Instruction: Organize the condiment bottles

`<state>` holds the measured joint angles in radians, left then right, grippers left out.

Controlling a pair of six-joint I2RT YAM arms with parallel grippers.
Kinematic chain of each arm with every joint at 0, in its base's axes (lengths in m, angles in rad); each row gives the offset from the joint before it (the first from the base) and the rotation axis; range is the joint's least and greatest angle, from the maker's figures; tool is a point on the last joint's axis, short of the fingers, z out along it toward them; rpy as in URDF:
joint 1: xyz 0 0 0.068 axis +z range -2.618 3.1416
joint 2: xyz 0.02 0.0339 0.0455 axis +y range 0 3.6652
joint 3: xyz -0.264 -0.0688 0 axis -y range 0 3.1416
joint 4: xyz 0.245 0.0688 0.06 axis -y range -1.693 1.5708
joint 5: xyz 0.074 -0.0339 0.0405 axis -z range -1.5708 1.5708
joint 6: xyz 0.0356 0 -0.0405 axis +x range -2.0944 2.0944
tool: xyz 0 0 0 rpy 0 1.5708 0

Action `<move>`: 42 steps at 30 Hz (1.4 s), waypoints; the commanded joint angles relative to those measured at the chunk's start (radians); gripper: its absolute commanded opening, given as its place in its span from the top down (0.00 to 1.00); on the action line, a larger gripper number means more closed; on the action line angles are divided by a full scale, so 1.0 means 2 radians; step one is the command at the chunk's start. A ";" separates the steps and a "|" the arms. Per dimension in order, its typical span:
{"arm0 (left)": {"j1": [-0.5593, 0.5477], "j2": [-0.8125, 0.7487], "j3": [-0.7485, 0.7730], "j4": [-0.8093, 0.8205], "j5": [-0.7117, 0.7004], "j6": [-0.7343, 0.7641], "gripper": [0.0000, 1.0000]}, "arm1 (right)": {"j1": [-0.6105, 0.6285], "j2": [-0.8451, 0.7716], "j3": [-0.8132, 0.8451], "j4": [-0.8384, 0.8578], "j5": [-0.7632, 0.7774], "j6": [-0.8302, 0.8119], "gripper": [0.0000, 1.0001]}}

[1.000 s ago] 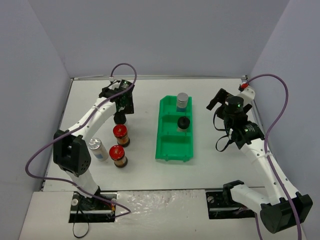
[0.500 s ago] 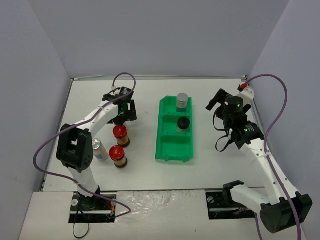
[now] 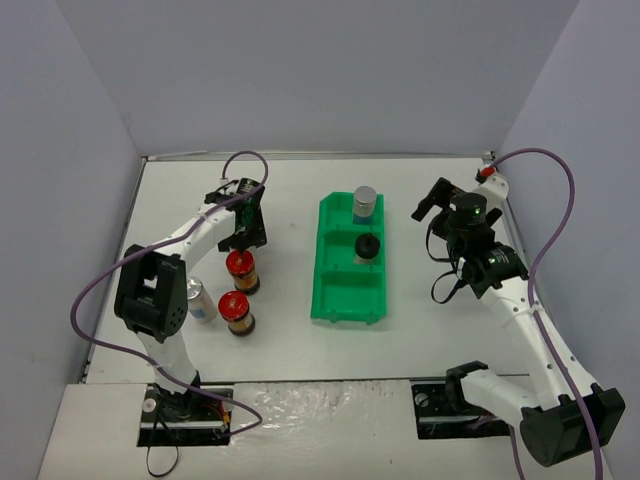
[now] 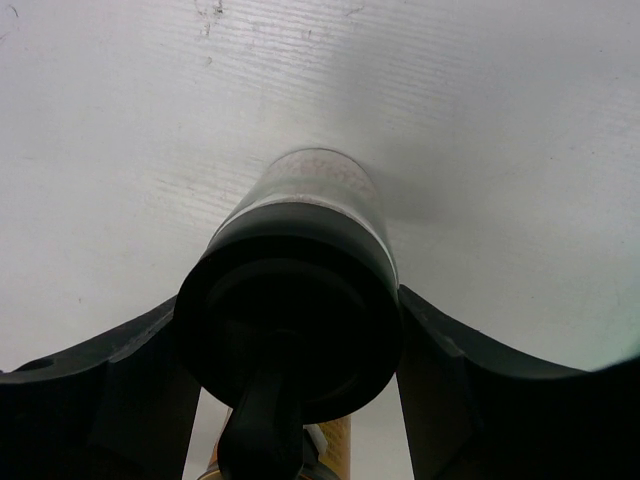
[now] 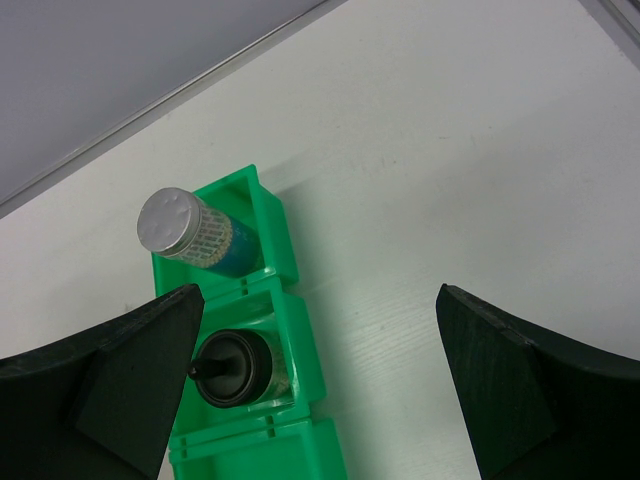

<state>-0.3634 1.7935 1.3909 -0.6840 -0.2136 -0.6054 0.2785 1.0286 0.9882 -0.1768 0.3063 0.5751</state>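
My left gripper (image 4: 290, 303) is shut on a black-capped bottle (image 4: 300, 250) that stands on the table, with a finger (image 4: 140, 390) pressed to each side of its cap. In the top view the left gripper (image 3: 243, 232) covers that bottle. Just in front stand two red-capped bottles (image 3: 240, 268) (image 3: 237, 310) and a silver-capped bottle (image 3: 197, 298). The green bin (image 3: 348, 290) holds a silver-capped bottle (image 3: 365, 203) in its far compartment and a black-capped one (image 3: 366, 247) in the middle. My right gripper (image 5: 320, 300) hangs open and empty, right of the bin.
The green bin (image 5: 260, 450) lies lengthwise mid-table; its near compartment has nothing in it. Walls close the table on the left, back and right. A purple cable loops over each arm.
My left gripper has come down toward the front over the black-capped bottle and its jaws have closed on the cap. The right arm has not moved.
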 commanded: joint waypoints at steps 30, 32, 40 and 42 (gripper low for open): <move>-0.098 -0.034 0.189 0.022 -0.008 0.183 1.00 | 0.002 0.010 0.008 0.032 0.003 0.009 0.00; -0.121 -0.027 0.199 0.013 -0.004 0.187 1.00 | 0.002 0.010 0.008 0.032 0.003 0.009 0.00; -0.172 -0.008 0.219 0.012 0.045 0.202 1.00 | 0.002 0.006 0.005 0.032 0.004 0.011 0.00; -0.183 0.002 0.222 0.012 0.059 0.201 1.00 | 0.002 0.004 0.005 0.032 0.005 0.010 0.00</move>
<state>-0.7039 1.7943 1.7596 -0.6936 -0.1477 -0.2326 0.2787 1.0401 0.9882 -0.1763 0.3050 0.5821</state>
